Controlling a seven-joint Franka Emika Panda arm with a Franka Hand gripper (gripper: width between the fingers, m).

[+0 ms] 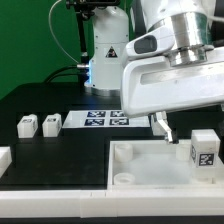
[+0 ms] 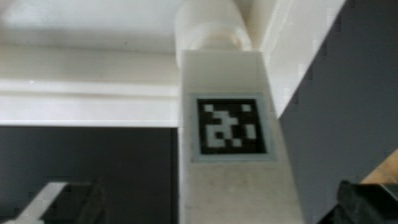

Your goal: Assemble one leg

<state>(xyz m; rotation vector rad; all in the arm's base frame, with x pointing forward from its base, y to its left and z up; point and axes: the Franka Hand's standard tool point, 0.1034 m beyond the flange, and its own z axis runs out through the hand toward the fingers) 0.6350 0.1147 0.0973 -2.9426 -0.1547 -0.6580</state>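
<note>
The black counter (image 1: pixel 60 150) carries a big white tray (image 1: pixel 150 182) along its near side, and the arm (image 1: pixel 175 75) hangs low over the tray's far rim. The leg (image 1: pixel 203 148) stands upright at the tray's near corner on the exterior view's right. In the wrist view it is centred between the spread jaws and touches neither. A good grasp probably means closing squarely on its plain sides. The tray wall crowds that spot, while two spare blocks (image 1: pixel 50 123) sit well apart.
</note>
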